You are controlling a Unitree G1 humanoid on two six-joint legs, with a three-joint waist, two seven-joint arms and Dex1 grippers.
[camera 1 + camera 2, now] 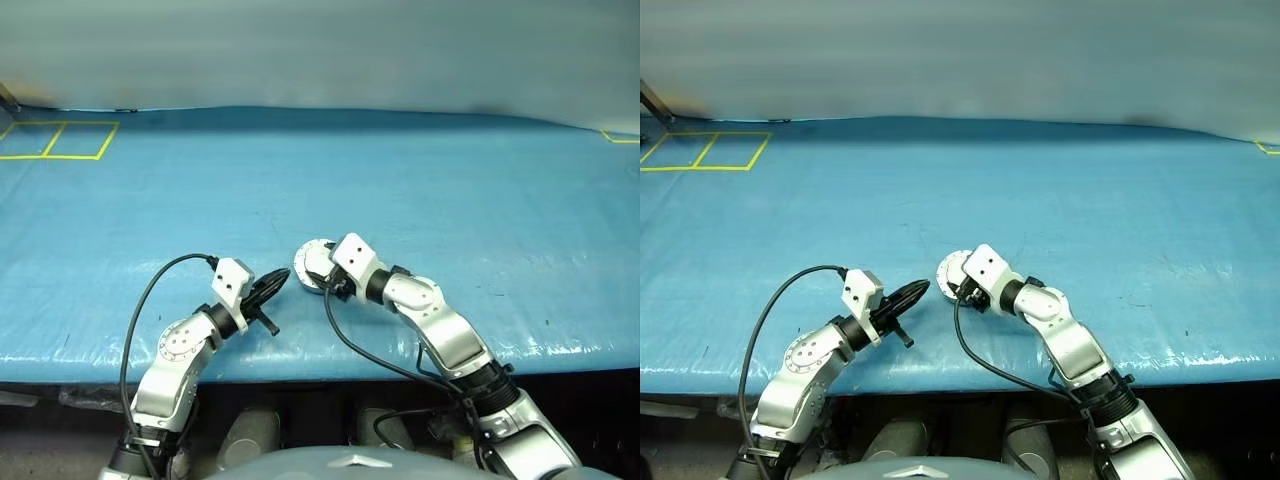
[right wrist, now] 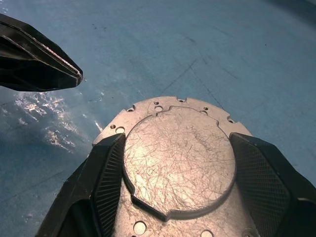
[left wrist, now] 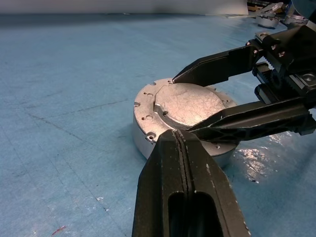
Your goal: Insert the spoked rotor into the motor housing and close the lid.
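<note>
1. Left wrist view: the lid (image 3: 190, 106) lies flat on the motor housing (image 3: 148, 131), which sits on the blue table (image 3: 64, 98); closing looks done.
2. Spoked rotor: presumably inside, under the lid; I cannot confirm it.
3. The right gripper (image 2: 175, 182) has its fingers spread, straddling the lid's raised centre.
4. The left gripper (image 3: 183, 140) is pressed together, empty, its tip at the housing's rim.
5. What remains, likely: let go and draw back.

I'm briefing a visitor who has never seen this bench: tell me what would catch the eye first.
First, the closed motor housing, a silver disc lying lid up near the front edge of the blue table. The right hand straddles its raised centre with open fingers. The left hand, shut and empty, points at it from beside.
</note>
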